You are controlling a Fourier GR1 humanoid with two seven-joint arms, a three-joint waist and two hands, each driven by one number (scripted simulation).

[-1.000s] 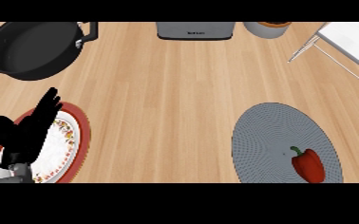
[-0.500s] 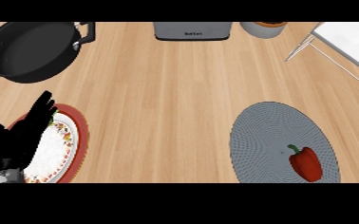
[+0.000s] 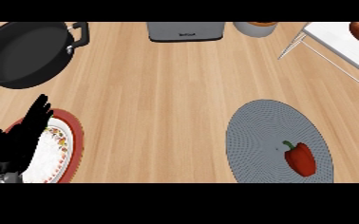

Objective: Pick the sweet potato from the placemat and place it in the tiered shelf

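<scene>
Meanwhile the left hand (image 3: 28, 133) has sunk lower over the plate (image 3: 60, 147).

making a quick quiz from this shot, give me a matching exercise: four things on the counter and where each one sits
Things:
1. black pot
2. red pepper
3. left hand
4. grey appliance

Places:
A. on the grey placemat, lower right
B. top middle edge
C. upper left corner
D. over the red-rimmed plate, lower left

Pairs: 1-C, 2-A, 3-D, 4-B

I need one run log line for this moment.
left hand: open, over plate | right hand: not in view | red pepper: on placemat, untouched | shelf: top right
</scene>
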